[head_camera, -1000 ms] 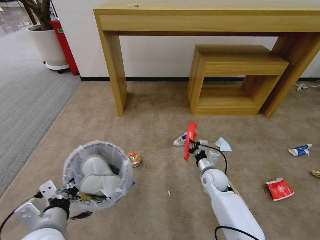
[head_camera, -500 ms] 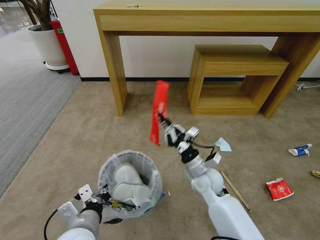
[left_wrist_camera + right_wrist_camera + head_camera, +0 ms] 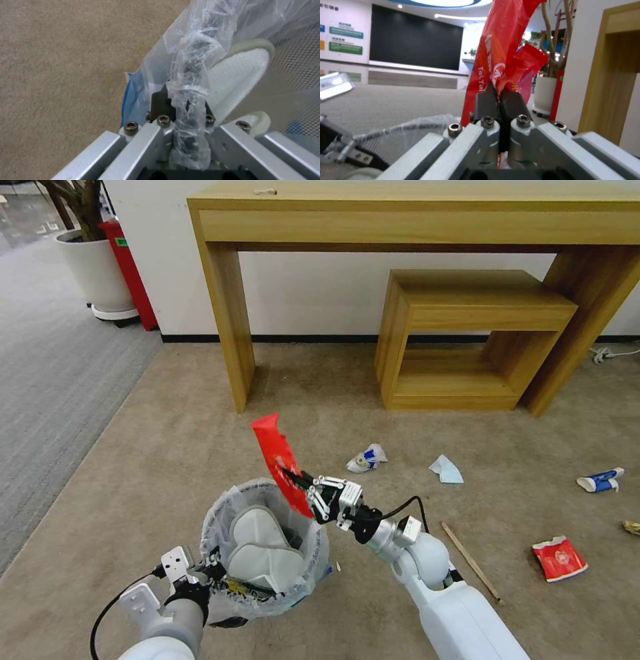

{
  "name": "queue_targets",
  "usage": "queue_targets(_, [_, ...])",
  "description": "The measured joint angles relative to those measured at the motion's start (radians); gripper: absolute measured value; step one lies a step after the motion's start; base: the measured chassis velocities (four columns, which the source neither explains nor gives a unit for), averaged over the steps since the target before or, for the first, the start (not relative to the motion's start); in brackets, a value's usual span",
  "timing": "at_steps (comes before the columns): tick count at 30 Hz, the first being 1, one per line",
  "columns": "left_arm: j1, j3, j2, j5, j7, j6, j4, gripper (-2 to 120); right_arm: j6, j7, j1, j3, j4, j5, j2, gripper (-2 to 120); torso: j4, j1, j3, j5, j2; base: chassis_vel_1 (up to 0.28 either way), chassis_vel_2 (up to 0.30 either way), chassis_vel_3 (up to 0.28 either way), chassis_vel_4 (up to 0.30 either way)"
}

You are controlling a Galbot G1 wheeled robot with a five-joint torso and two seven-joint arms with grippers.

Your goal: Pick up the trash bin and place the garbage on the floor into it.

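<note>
The trash bin (image 3: 220,527), round and lined with a clear bag, is held off the tan floor (image 3: 167,447) at lower centre, two white slippers (image 3: 260,553) inside it. My left gripper (image 3: 212,568) is shut on its near rim (image 3: 186,120). My right gripper (image 3: 298,481) is shut on a long red wrapper (image 3: 280,463), which stands tilted above the bin's far right edge; the right wrist view shows the wrapper (image 3: 496,52) pinched between the fingers (image 3: 486,100). Garbage lies on the floor: a crumpled white-blue wrapper (image 3: 367,458), a light-blue scrap (image 3: 446,469), a wooden stick (image 3: 471,562), a red packet (image 3: 559,558), a blue-white piece (image 3: 601,480).
A tall wooden console table (image 3: 227,333) and a low wooden shelf (image 3: 467,340) stand against the wall ahead. A potted plant (image 3: 93,267) and a red object (image 3: 127,273) stand far left on grey ribbed carpet (image 3: 53,380). A cable (image 3: 610,353) lies far right.
My right gripper swung the red wrapper higher and left to above the bin's rim. The left arm carried the bin rightward toward the centre.
</note>
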Motion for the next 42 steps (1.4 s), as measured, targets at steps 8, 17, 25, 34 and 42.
queue_targets(8, [-0.002, -0.011, 0.001, -0.006, 0.0, 0.001, -0.004, 1, 0.014, -0.031, 0.0, -0.016, -0.023, -0.002, 0.007, 15, 0.0, 0.0, 0.0, -0.0001, 0.0, 0.0, 0.0, 0.0, 0.0])
queue_targets(17, [-0.012, -0.04, 0.004, -0.026, 0.001, 0.004, -0.004, 1, 0.037, -0.06, -0.005, -0.008, -0.031, -0.004, 0.003, 45, 0.0, 0.0, 0.0, -0.0001, 0.0, 0.0, 0.0, 0.0, 0.0])
queue_targets(25, [-0.054, -0.143, 0.034, -0.074, 0.001, 0.019, -0.012, 1, 0.019, 0.434, -0.05, 0.047, 0.06, -0.045, 0.0, 77, 0.0, 0.0, 0.0, -0.0001, 0.0, 0.0, 0.0, 0.0, 0.0])
queue_targets(34, [-0.077, -0.274, 0.077, -0.16, -0.012, 0.046, -0.032, 1, 0.012, 0.56, -0.116, 0.187, 0.114, -0.026, 0.002, 100, 0.0, 0.0, 0.0, -0.0002, 0.0, 0.0, 0.0, 0.0, 0.0])
queue_targets(42, [-0.064, -0.385, 0.104, -0.253, -0.015, 0.05, -0.032, 1, 0.052, 0.61, -0.196, 0.322, 0.132, -0.027, 0.034, 100, 0.0001, 0.0, 0.0, 0.0, 0.0, 0.0, 0.0, 0.0, 0.0])
